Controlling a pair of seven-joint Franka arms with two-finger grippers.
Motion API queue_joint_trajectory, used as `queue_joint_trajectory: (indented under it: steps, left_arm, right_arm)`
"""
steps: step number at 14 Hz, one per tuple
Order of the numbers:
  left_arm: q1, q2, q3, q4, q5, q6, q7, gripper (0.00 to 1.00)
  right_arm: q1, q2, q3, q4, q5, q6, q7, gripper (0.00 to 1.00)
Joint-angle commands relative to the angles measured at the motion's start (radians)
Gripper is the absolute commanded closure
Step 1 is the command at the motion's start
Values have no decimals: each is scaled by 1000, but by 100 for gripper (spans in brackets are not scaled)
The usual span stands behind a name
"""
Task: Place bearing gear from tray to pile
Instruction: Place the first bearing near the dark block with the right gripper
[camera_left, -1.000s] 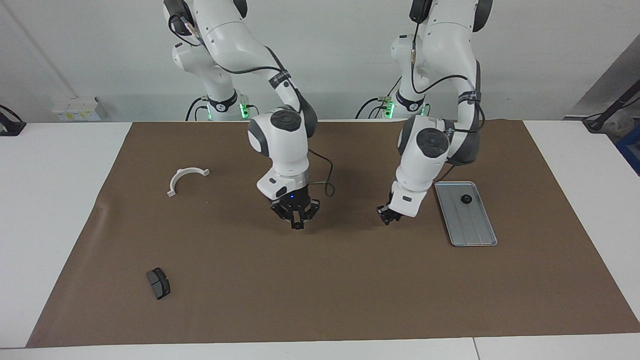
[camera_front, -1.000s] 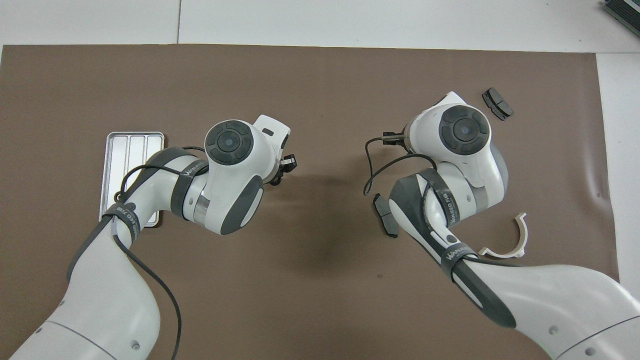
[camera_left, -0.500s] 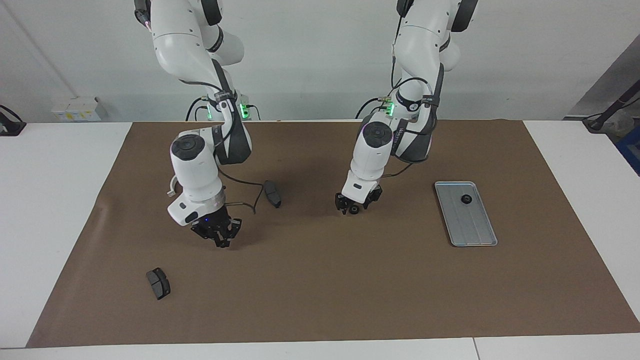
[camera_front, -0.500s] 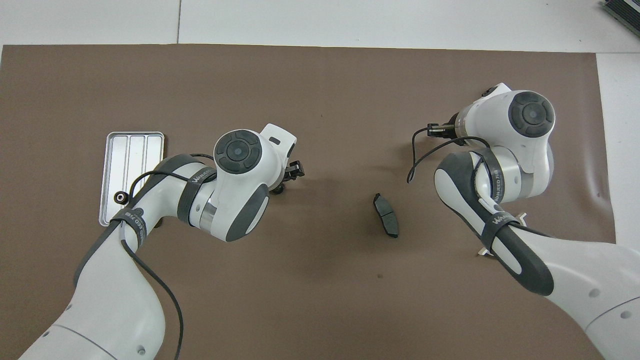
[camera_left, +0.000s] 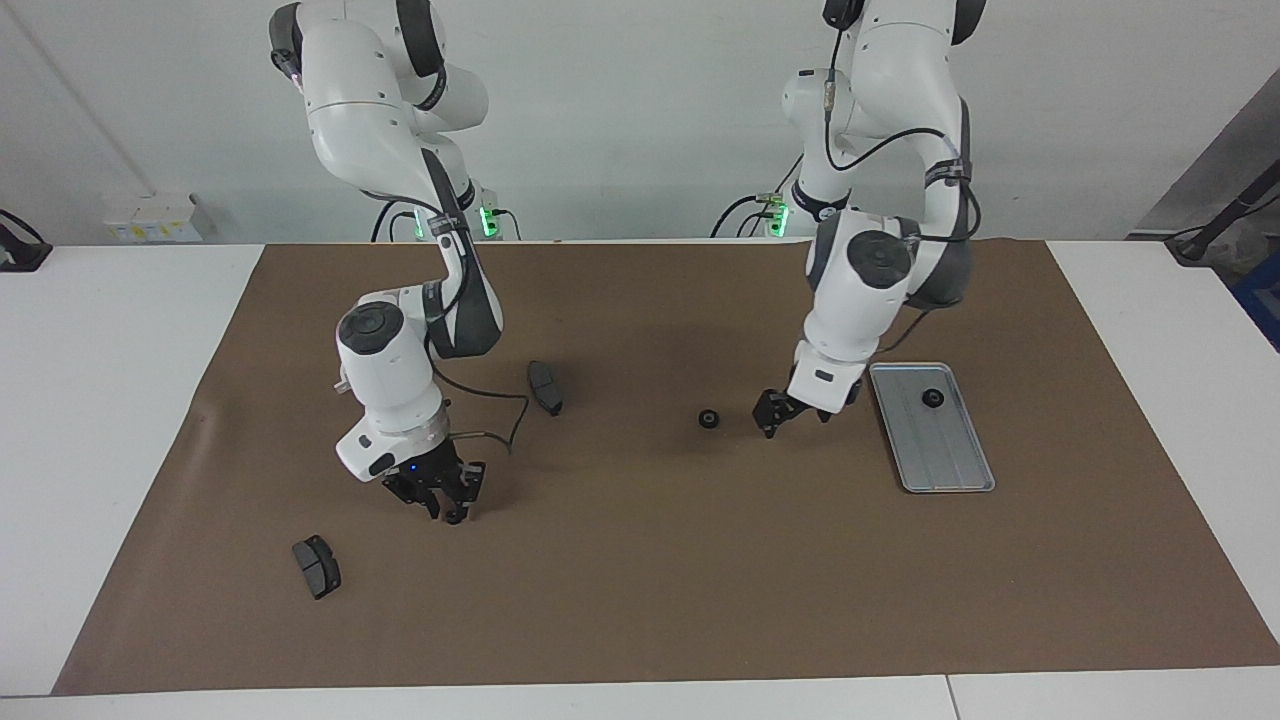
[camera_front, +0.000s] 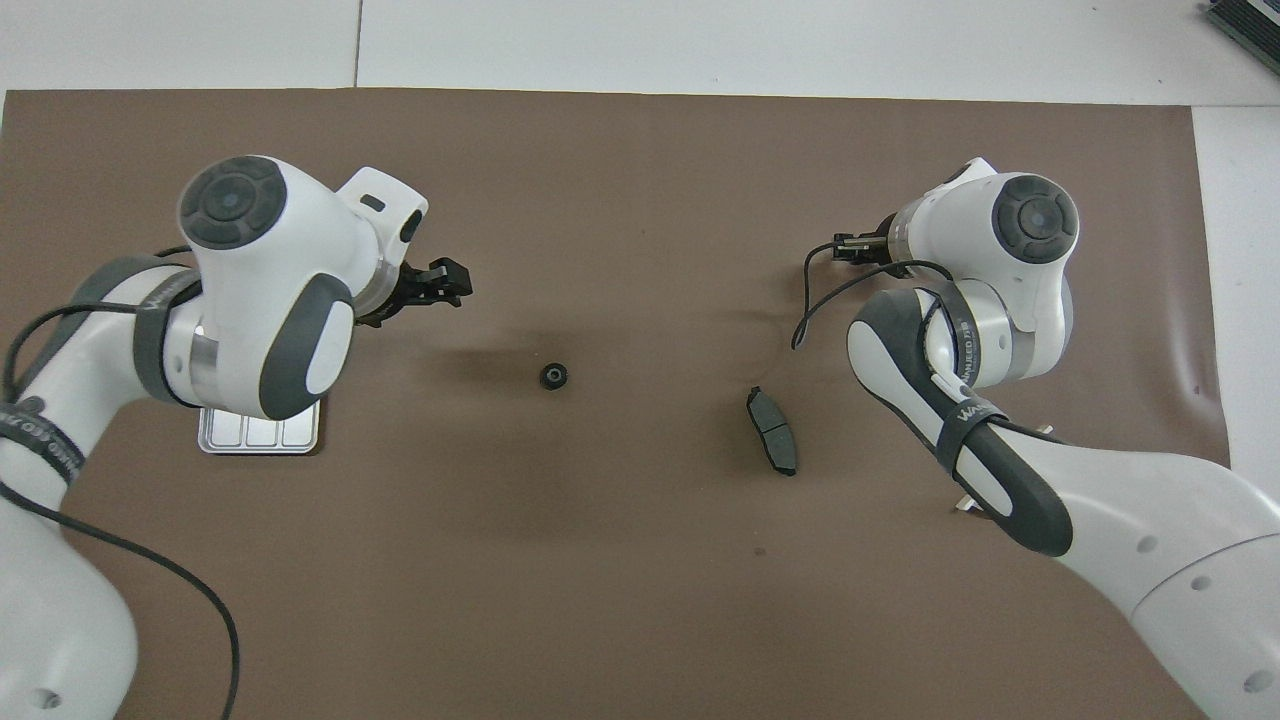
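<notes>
Gear dropped on the surface, left claw pulling back

Your left claw (camera_left: 788, 418) has let go and drawn back toward the tray (camera_left: 955, 470), open and empty; the bearing gear (camera_left: 709, 419) lies just beside it, short of the brake pad (camera_left: 545, 387). One gear (camera_left: 931, 398) remains on the tray. Your right claw (camera_left: 447, 505) is half open

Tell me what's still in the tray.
One black gear lies in the tray, at its end nearer the robots. In the overhead view the left arm covers most of the tray.
</notes>
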Motion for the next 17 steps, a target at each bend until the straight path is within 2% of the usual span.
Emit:
queue_joint_trajectory:
  steps: [1,5,7,13,17]
  left_arm:
    - [92,-35,-6,-38,-20,-51,227,0]
    - [236,-56,-2,-119,-20,-42,586,0]
    - [272,-55,-1,-146,-20,-30,666,0]
    - [338,-56,1,-229,-20,41,681,14]
    - [345,-51,1,-254,-20,70,682,21]
  right_arm:
    - [5,-35,8,4,30,-23,-9,0]
    - [100,-111,14,10,25,-109,95,0]
    - [158,-119,12,19,12,-133,159,0]
    - [342,-106,12,137,-65,-244,415,0]
    - [459,-17,11,208,-90,-254,558,0]
